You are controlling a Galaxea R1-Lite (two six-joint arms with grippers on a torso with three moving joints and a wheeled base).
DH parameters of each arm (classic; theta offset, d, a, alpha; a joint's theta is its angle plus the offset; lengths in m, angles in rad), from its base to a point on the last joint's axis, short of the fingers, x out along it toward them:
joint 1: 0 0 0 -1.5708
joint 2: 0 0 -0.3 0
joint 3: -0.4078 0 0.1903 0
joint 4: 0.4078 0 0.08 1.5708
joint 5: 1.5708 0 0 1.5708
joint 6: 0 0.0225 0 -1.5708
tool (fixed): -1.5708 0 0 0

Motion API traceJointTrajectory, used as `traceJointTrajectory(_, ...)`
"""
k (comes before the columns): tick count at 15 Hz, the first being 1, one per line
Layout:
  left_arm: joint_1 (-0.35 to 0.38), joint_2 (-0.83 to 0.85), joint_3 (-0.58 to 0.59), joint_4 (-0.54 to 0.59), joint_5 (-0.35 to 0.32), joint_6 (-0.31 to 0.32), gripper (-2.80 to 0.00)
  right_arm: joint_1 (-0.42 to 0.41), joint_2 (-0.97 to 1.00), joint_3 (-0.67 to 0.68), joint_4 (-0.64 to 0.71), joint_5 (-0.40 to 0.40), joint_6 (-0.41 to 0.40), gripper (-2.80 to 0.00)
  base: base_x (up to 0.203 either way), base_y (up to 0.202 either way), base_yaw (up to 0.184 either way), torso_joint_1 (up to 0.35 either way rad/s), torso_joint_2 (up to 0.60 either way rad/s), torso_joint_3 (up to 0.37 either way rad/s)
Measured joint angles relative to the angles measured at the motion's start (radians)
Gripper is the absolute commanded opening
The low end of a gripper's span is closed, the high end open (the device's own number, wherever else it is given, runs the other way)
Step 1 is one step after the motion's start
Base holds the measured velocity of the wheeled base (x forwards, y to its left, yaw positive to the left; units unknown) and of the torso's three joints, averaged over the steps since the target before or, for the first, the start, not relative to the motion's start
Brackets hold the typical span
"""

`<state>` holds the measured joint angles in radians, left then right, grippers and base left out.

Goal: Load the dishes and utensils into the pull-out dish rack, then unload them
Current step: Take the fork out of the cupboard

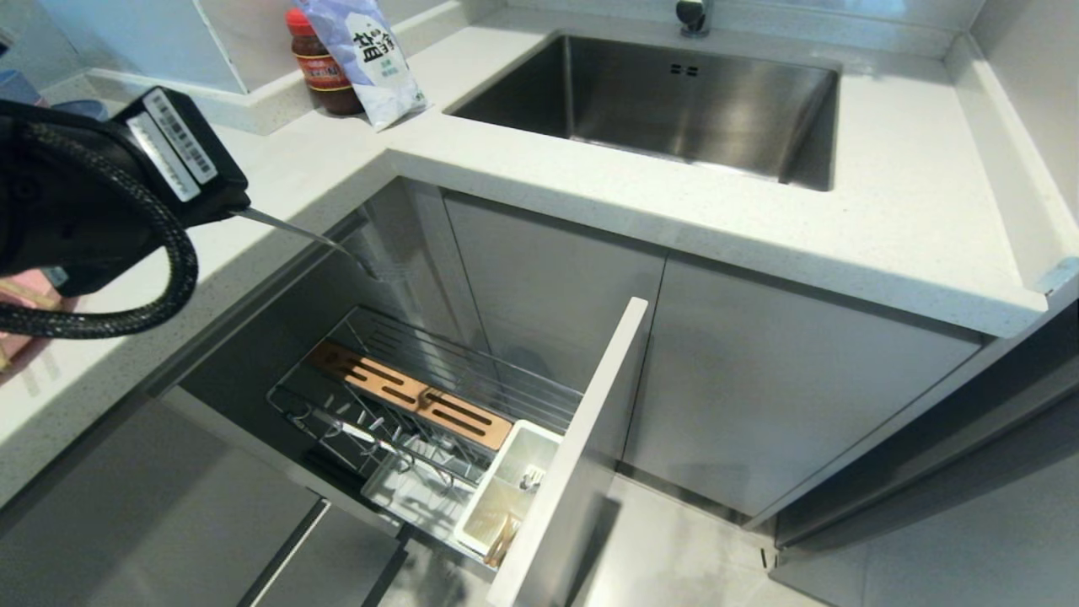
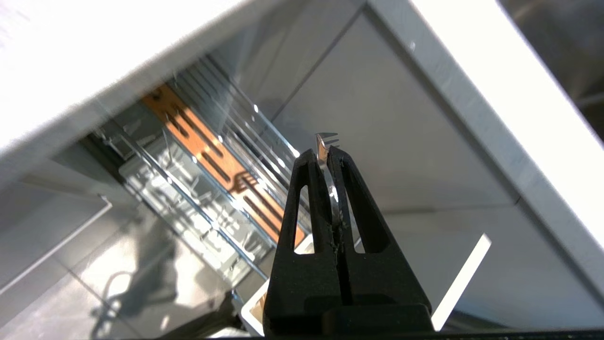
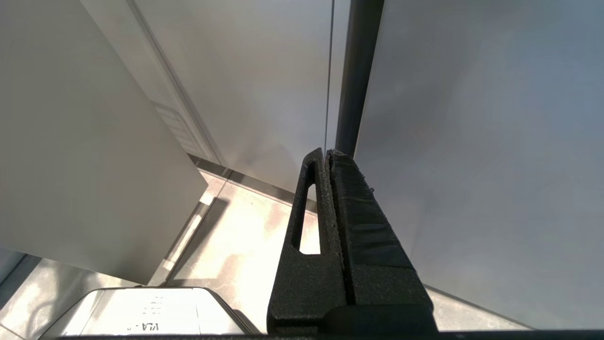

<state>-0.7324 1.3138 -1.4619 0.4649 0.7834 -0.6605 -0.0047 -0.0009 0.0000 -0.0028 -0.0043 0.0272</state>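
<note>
**Mia:** One arm is doing all the work. Start at the left. The black left gripper (image 2: pixel 323 153) is up above the pull-out chrome wire dish rack (image 1: pixel 438 396). Its fingers are squeezed tight on the slim silver metal fork (image 1: pixel 308 235), and the pointy end sticks out toward the rack.

**Ben:** What is inside the rack?

**Mia:** A brown wooden strip with slots (image 1: pixel 410 396) runs across the middle of the rack. At the front of the rack, just behind its pale panel, stands the white plastic cutlery holder (image 1: pixel 510 485). I can see light wooden chopsticks (image 1: pixel 503 538) in it already.

**Ben:** So which step is this?

**Mia:** I think it is loading. The fork is in the air, not in the rack yet. Next it should come down over the holder, tip straight, and only then be let go.

**Ben:** And the other arm?

**Mia:** The black right gripper (image 3: pixel 326 153) hangs off to the right of the rack, by the grey cabinet doors (image 3: pixel 245 89). Its fingers are pressed together with nothing in them.
</note>
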Motion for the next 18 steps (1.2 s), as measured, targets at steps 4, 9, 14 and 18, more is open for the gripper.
traceJointTrajectory(4, 0.025, -0.064, -0.042, -0.002, 0.003, 0.031, -2.80, 0.000, 0.000, 0.000, 0.000, 0.000, 0.000, -2.80, 0.000, 0.000, 0.000, 0.000, 0.00, 0.000)
traceJointTrajectory(9, 0.196, -0.107, -0.088, -0.059, 0.005, 0.109, -2.80, 0.001, 0.000, 0.000, 0.000, 0.000, 0.000, -2.80, 0.000, 0.000, 0.000, 0.000, 0.00, 0.000)
traceJointTrajectory(14, 0.420, -0.133, -0.093, -0.201, 0.000, 0.201, -2.80, 0.000, 0.000, 0.000, 0.000, 0.000, 0.000, -2.80, 0.000, 0.000, 0.000, 0.000, 0.00, 0.000)
traceJointTrajectory(18, 0.645, -0.122, -0.067, -0.353, -0.043, 0.267, -2.80, 0.000, 0.000, 0.000, 0.000, 0.000, 0.000, -2.80, 0.000, 0.000, 0.000, 0.000, 0.00, 0.000)
